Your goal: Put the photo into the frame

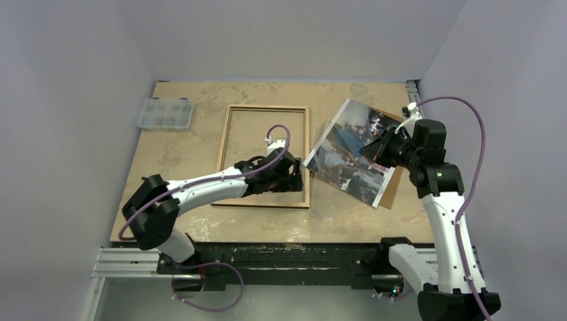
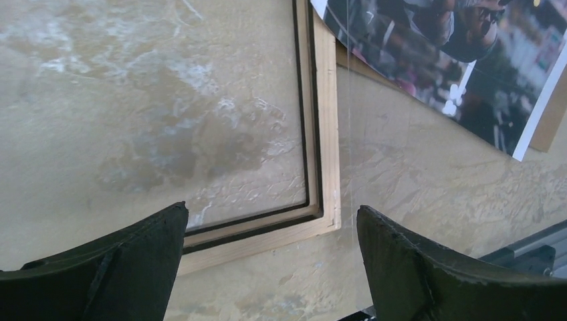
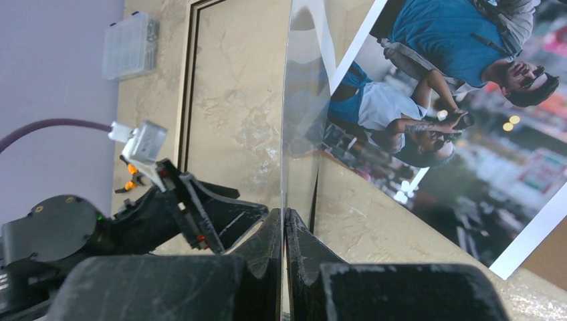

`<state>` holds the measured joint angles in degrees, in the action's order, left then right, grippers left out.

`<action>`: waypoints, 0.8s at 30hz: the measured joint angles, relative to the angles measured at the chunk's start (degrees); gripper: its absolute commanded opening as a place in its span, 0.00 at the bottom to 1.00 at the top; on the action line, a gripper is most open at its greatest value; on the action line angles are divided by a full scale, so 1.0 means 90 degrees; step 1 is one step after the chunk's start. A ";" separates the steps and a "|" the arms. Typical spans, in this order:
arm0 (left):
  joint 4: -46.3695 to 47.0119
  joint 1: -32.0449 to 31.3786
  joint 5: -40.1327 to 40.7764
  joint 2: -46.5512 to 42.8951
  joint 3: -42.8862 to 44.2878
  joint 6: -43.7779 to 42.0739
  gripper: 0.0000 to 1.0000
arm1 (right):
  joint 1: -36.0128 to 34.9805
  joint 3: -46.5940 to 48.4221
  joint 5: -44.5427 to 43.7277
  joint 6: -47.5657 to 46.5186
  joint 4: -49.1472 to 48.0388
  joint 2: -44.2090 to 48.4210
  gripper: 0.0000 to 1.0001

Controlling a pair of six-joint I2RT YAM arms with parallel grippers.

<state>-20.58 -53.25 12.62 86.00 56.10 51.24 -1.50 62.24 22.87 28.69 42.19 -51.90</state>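
Left gripper (image 2: pixel 271 214) gapes wide and empty over the frame's (image 1: pixel 267 108) 5 o'clock corner; the right gripper (image 3: pixel 283 221), pinched tight on an upright clear pane (image 3: pixel 301 120), should probably seat it squarely and gently before fetching the photo (image 1: pixel 341 150) lying at the frame's 3 o'clock.

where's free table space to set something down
Bare table left of the frame, nearer than the clear box; the far strip behind the frame. Crowded at right: photo on its brown board, right gripper pinching a clear sheet, left gripper over the frame's corner.
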 measured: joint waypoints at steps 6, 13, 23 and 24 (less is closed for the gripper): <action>0.0182 0.0000 -0.0646 0.1200 0.0651 0.0000 0.93 | 0.0000 0.0104 -0.0107 -0.0134 0.0194 -0.0002 0.00; 0.0568 -0.0002 -0.1309 0.2047 0.1049 0.0027 0.92 | 0.0000 0.0274 -0.0304 -0.0267 0.0457 0.0083 0.00; 0.1265 -0.0041 -0.2052 0.2555 0.1426 0.0134 0.88 | 0.0000 0.0274 -0.0335 -0.0340 0.0498 0.0102 0.00; 0.1331 -0.0051 -0.2101 0.2603 0.1455 0.0160 0.88 | 0.0000 0.0274 -0.0350 -0.0342 0.0498 0.0102 0.00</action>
<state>-8.60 -53.71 -6.28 109.43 69.19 52.69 -1.50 64.71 19.73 25.61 46.68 -50.98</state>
